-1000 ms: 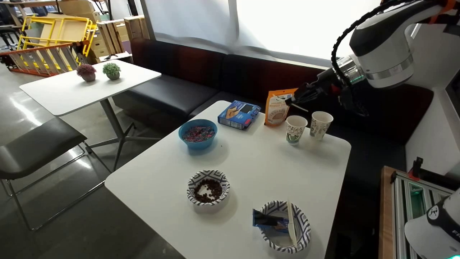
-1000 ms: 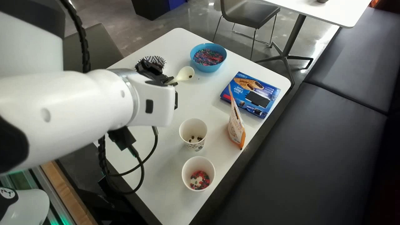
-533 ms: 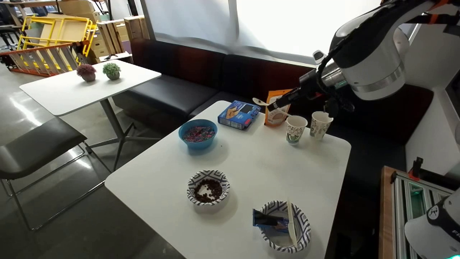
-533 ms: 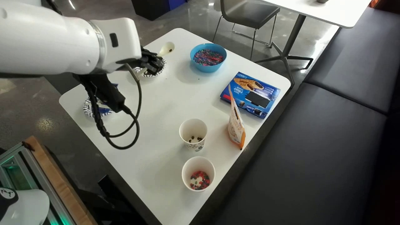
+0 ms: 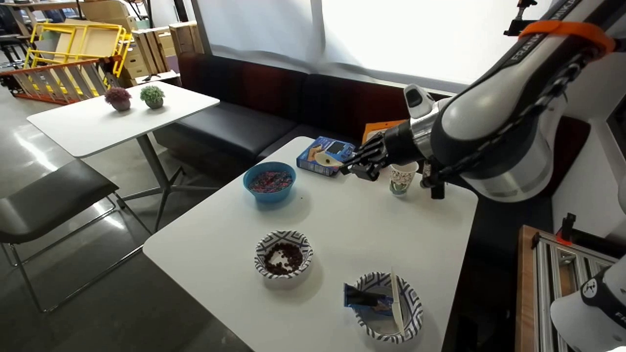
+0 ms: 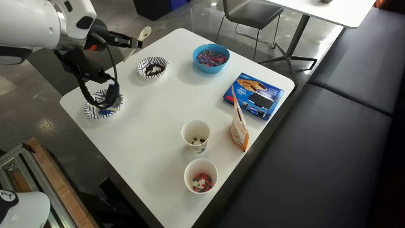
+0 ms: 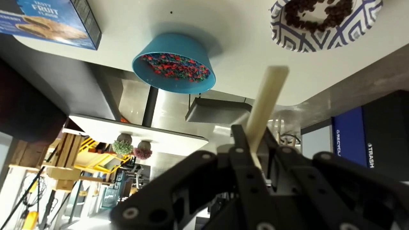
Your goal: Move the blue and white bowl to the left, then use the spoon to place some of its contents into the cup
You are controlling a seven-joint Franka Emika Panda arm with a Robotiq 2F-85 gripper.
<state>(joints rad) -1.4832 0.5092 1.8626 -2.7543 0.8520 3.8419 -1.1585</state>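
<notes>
Your gripper (image 7: 255,134) has the cream spoon (image 7: 265,102) clamped mid-handle, likely so the scoop (image 6: 145,31) can tip freely, while the blue-and-white bowl (image 7: 319,41) of brown pieces (image 7: 339,14) sits apart on the white tabletop (image 5: 352,230).

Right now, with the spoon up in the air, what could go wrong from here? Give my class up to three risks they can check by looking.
The spoon may tip and drop the dark bit in it. The jaws hold it by its slim handle, so it might twist if pushed against the bowl of brown bits. The cup with dark bits stands beside the cup with red bits, so a scoop could land in the wrong one.
</notes>
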